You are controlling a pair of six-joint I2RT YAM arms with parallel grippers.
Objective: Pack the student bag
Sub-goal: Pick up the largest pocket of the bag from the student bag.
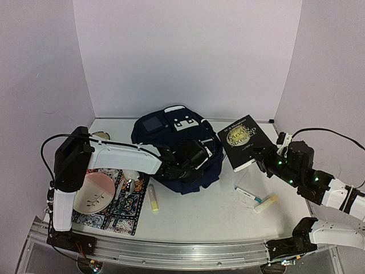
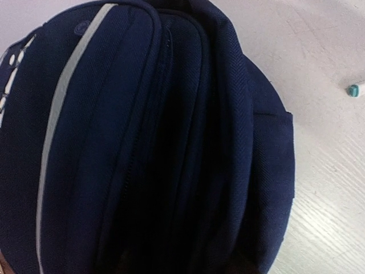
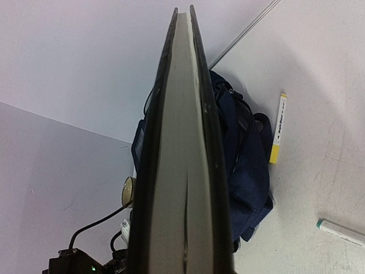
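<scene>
Flat black book [image 3: 182, 171], woven navy student bag [image 2: 171, 142], smooth white table [image 1: 217, 211]

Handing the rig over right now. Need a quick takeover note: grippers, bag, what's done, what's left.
Left gripper: on top of the student bag, mid-table; can't tell if open or shut.
Right gripper: shut on the black book at its near edge, right of the bag.
Done: nothing visibly packed.
Left: book, yellow highlighter, teal-capped marker and second highlighter are all outside the bag; whether it is unzipped is unclear.
</scene>
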